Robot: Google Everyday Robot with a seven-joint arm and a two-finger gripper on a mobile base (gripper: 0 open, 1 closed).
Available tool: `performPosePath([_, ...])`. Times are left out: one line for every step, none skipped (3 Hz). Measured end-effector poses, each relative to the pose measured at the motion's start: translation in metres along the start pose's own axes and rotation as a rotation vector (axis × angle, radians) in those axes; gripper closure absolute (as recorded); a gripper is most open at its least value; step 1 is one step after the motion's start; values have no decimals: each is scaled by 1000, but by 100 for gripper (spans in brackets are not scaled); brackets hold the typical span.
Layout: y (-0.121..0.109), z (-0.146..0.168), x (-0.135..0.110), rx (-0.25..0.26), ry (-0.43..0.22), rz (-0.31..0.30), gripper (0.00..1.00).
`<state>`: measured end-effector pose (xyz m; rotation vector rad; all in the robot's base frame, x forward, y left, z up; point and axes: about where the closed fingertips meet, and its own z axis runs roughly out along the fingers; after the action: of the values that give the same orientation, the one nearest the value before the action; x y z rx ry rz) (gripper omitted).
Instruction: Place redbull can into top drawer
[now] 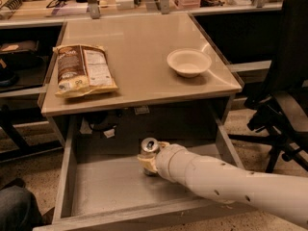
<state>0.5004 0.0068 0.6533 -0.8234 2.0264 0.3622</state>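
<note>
Camera view: hand (148, 162) inside top drawer (106, 186) pinches upright redbull can (149, 145), hiding all but its top.

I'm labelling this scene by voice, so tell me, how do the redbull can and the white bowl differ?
The redbull can is slim, tall and silvery; the bowl is wide, low and white. The can stands in the open top drawer with the gripper at it; the bowl sits on the table top with nothing touching it. Both are upright.
</note>
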Motion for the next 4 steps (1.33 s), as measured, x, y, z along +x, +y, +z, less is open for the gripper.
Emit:
performPosePath([0,0,0,0,0,0,63])
performPosePath([0,0,0,0,0,0,40])
performPosePath([0,0,0,0,0,0,16])
performPosePath([0,0,0,0,0,0,0])
